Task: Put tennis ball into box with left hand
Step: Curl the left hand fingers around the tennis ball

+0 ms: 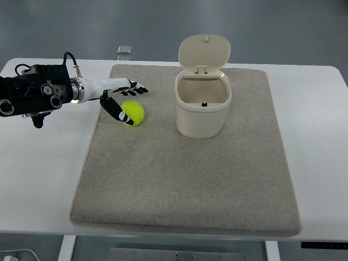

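One tennis ball [133, 113] lies on the mat [185, 179] at nine o'clock from the open-lidded box [203, 106]. My left hand [120, 97] points toward three o'clock, fingers [136, 88] spread over it, thumb touching.

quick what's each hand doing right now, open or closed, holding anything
Left hand: open, fingers spread beside the tennis ball, thumb against it, not yet gripping.
Right hand: not in view.
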